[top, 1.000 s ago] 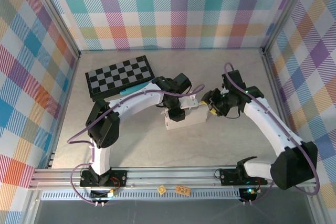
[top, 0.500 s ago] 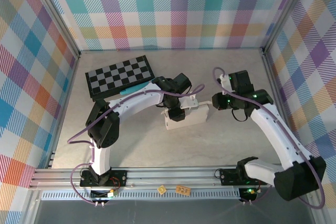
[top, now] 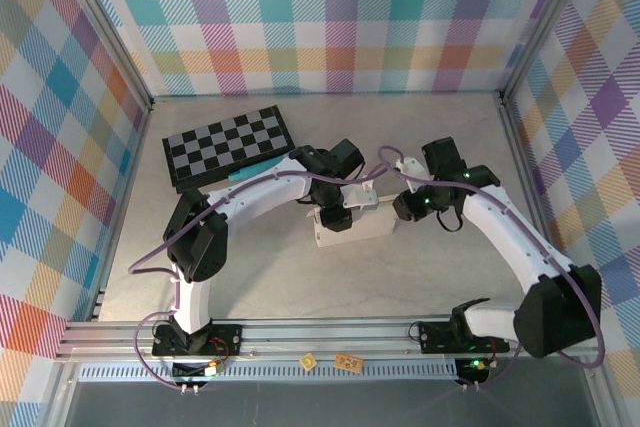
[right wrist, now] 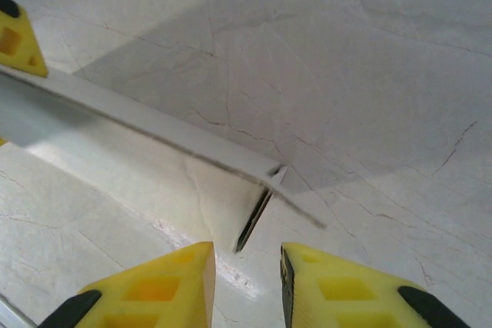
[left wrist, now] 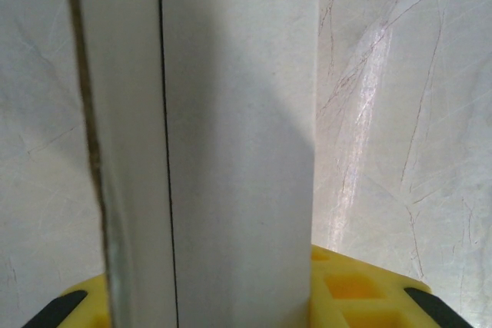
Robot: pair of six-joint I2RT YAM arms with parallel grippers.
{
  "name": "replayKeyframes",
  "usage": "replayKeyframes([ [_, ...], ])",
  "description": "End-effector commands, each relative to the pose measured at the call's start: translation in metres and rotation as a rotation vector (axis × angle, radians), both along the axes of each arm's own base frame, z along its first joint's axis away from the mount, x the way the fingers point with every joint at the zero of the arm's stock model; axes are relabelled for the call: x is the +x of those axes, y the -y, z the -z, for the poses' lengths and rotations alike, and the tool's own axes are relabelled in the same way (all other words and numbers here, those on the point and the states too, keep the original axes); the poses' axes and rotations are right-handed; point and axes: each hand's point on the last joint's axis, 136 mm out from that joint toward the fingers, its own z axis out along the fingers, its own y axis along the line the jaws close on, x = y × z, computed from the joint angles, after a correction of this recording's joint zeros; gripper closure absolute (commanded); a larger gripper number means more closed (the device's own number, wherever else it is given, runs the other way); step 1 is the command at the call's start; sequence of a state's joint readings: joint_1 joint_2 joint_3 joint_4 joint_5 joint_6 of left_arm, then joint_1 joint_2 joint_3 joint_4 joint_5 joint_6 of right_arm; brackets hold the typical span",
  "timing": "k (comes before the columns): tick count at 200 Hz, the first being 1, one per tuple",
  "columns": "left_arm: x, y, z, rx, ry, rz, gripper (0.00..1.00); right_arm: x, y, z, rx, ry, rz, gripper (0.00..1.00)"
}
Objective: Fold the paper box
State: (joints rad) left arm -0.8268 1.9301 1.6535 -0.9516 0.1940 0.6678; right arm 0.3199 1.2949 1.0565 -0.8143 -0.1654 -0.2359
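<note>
The counter point(top: 290, 282) is walled by plaid panels point(top: 330, 17), with an aluminium rail point(top: 330, 332) along its near edge. The checkerboard point(top: 228, 145) lies toward the far left corner, apart from the box. A teal strip point(top: 247, 174) runs along the board's near edge, with the left arm point(top: 262, 187) passing over one end of it. The paper box point(top: 365, 227) sits about mid-counter, shallow and white. The left claw point(top: 336, 217) is on its left end, pinching the box's whole thickness between yellow fingers point(left wrist: 361, 293) — it has the paper box in its hold. The right claw point(right wrist: 246, 253) hovers at the box's right corner, fingers narrowly apart with nothing between them — the card's edge lies just beyond the tips. Two small tan tags point(top: 310, 359) rest on the rail.
</note>
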Motion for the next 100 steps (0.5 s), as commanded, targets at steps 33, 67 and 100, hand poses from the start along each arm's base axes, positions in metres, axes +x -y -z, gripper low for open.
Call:
replayKeyframes([
  [33, -0.007, -0.049, 0.018, 0.065, -0.073, 0.019, 0.67, 0.008, -0.019, -0.048, 0.146, 0.031, -0.076, 0.67],
  [67, -0.013, -0.072, 0.014, 0.067, -0.025, 0.019, 0.63, -0.006, -0.031, -0.049, 0.231, -0.011, -0.129, 0.67],
  [100, -0.022, -0.090, 0.014, 0.059, -0.007, 0.044, 0.59, -0.008, -0.047, -0.042, 0.310, -0.029, -0.216, 0.64],
])
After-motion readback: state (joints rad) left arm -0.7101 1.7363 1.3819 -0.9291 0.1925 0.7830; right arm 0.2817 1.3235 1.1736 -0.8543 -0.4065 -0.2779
